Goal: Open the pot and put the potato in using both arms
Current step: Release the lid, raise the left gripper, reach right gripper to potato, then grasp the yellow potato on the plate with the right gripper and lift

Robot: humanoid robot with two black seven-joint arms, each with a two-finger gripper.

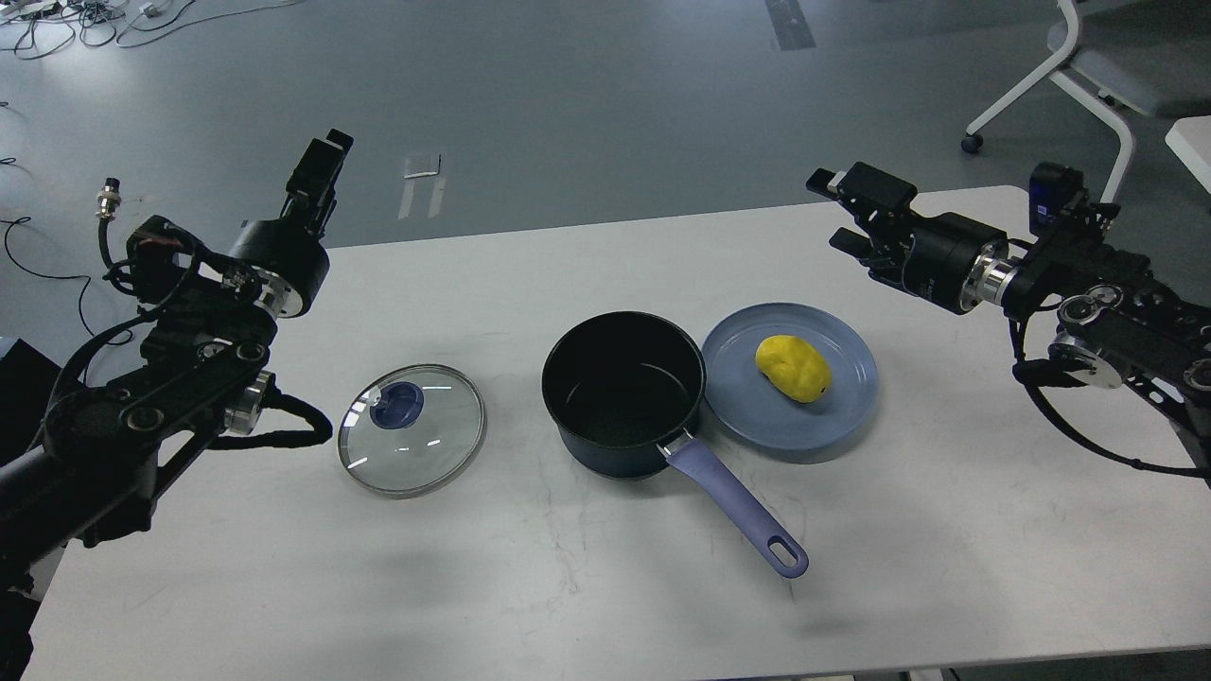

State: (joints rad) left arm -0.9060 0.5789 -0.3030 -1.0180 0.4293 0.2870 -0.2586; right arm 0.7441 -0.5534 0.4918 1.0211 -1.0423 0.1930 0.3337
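Observation:
The dark navy pot [624,392] stands open at the table's middle, its lavender handle [740,513] pointing to the front right. Its glass lid [412,442] with the blue knob [395,405] lies flat on the table, left of the pot. The yellow potato [794,368] lies on a blue-grey plate [757,421] right of the pot. My left gripper [320,170] is raised high at the far left, away from the lid, seen edge-on. My right gripper [849,216] is open and empty, hovering above the table beyond the plate.
A white chair [1097,66] stands behind the table's far right corner. Cables [57,19] lie on the floor at the top left. The white table [568,586] has its front edge near the bottom of the view.

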